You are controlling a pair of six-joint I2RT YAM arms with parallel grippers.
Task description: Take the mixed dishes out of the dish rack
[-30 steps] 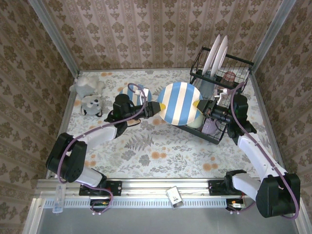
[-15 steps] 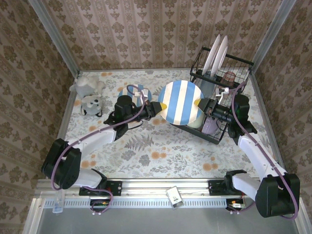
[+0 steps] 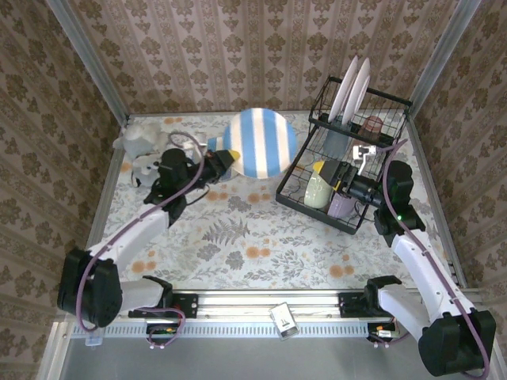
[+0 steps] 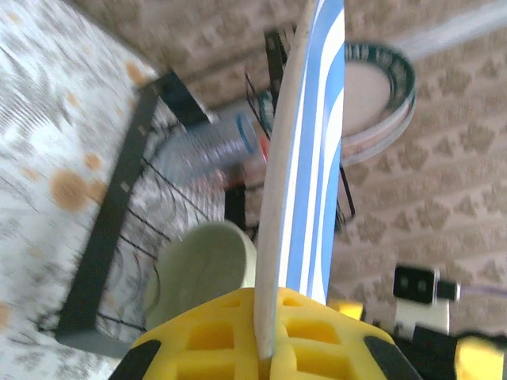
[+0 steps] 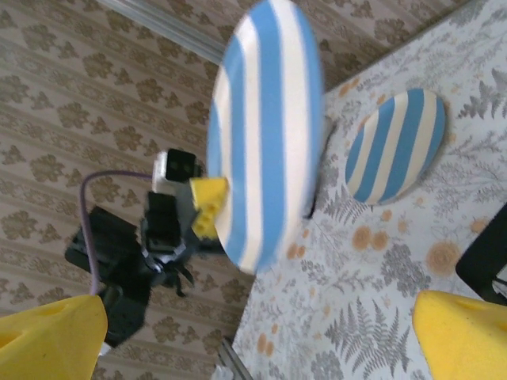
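The left claw (image 3: 227,158) is squeezing tight on the rim of a big round plate with blue and white stripes (image 3: 259,142). It is holding the plate up on its edge in the air, over the far middle of the flowery table (image 3: 238,237) and just left of the black wire dish rack (image 3: 348,170). In the left wrist view, the yellow pads (image 4: 317,332) are pinching the plate's thin edge from both sides. A second striped plate (image 5: 396,146) is lying flat on the table, to the left of the held one. The right claw (image 3: 326,176) is hovering over the near part of the rack, right by a pale green bowl (image 3: 318,191). Its own yellow pads (image 5: 47,332) are spreading wide with nothing between them. A lavender bowl (image 3: 342,206) is sitting beside the green one in the low part of the rack. Two white plates with dark teal rims (image 3: 352,83) are standing upright on the raised far shelf. A pink see-through cup (image 3: 372,124) is resting close by them. A white plush toy (image 3: 141,134) and a grey plush toy (image 3: 141,170) are sitting at the far left of the table.
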